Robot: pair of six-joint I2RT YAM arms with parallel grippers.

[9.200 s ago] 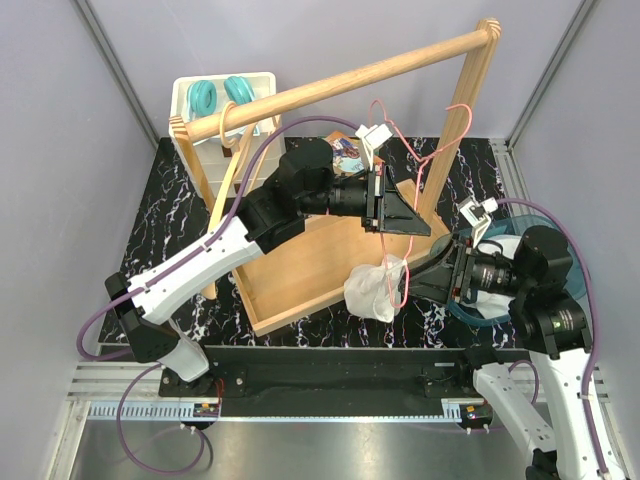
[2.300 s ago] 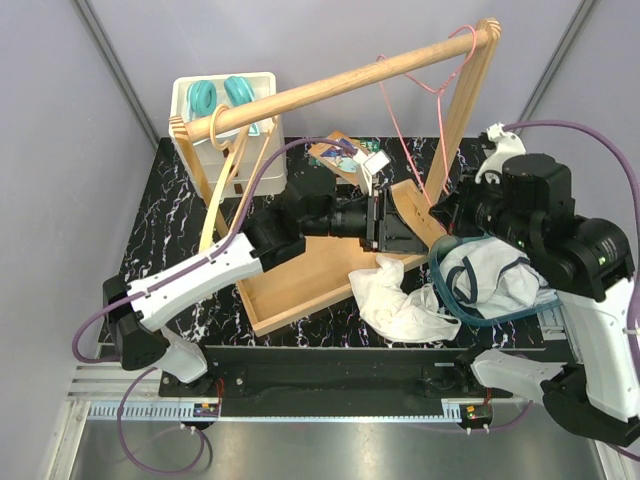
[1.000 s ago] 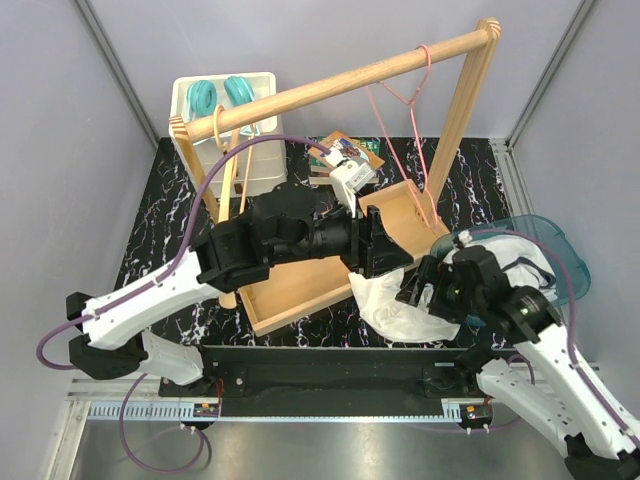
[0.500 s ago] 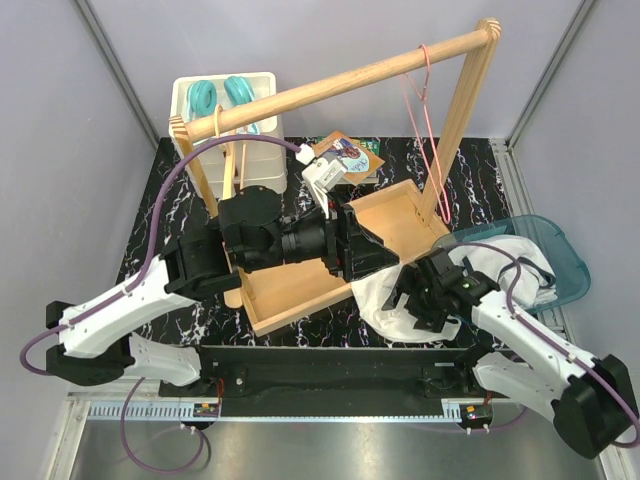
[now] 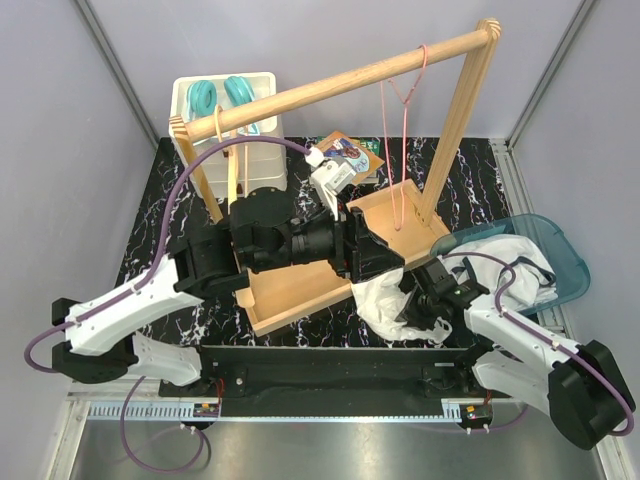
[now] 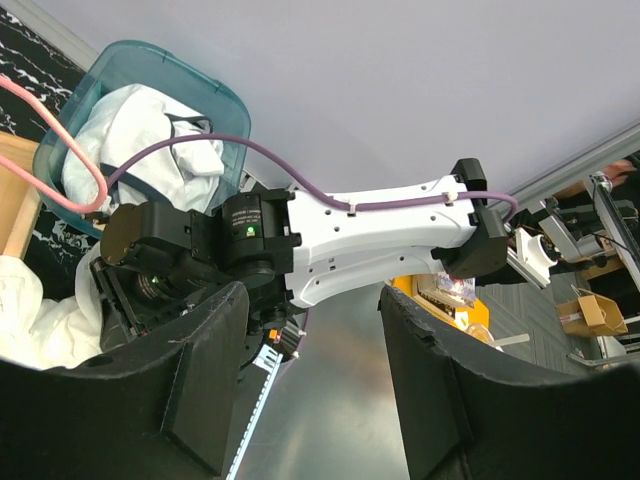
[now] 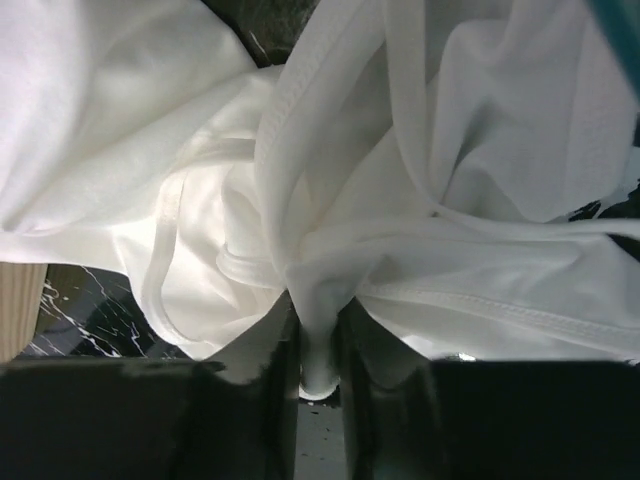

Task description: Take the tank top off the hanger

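The white tank top lies crumpled on the black marbled table, in front of the wooden tray and clear of the hanger. The pink wire hanger hangs bare from the wooden rail. My right gripper is low at the garment's right edge. In the right wrist view it is shut on a bunched fold of the tank top. My left gripper hovers above the tray's front corner. In the left wrist view it is open with nothing between its fingers.
A wooden rack spans the table over a wooden tray. A teal basin with white clothes sits at the right and also shows as the basin in the left wrist view. A white bin stands back left.
My right gripper has come down onto the tank top and closed on a fold of it. The empty hanger has swung left on the rail. The left arm shifted slightly.
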